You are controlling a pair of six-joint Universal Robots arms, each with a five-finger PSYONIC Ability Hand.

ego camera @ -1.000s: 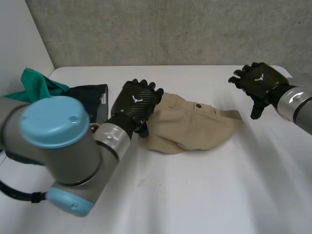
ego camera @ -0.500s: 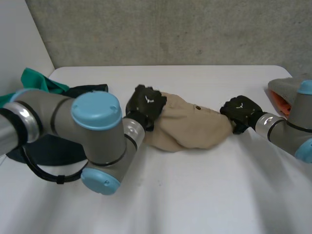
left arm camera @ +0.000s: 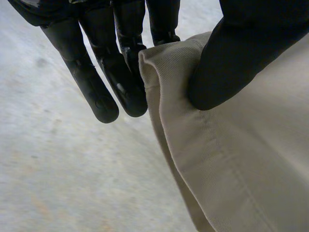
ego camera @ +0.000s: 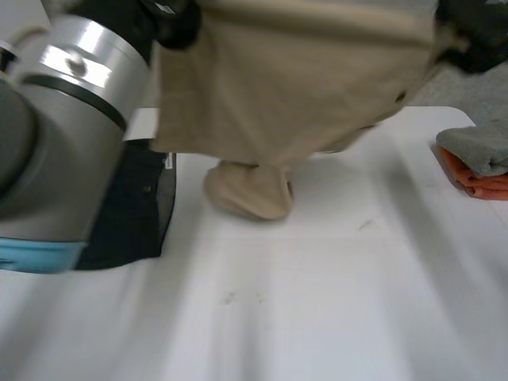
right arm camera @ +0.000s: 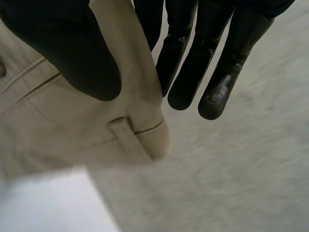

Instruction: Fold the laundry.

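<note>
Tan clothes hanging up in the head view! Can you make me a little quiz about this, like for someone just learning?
1. True or false: the tan garment lies flat on the table.
2. What sits near the table's right edge? A: a grey cloth on an orange cloth. B: a green ball. C: a cup.
3. Fill in: the left hand and the right hand each pinch the tan garment between fingers and ____.

Key
1. False: it hangs from both hands, with its lower end bunched on the table.
2. A.
3. thumb.
</note>
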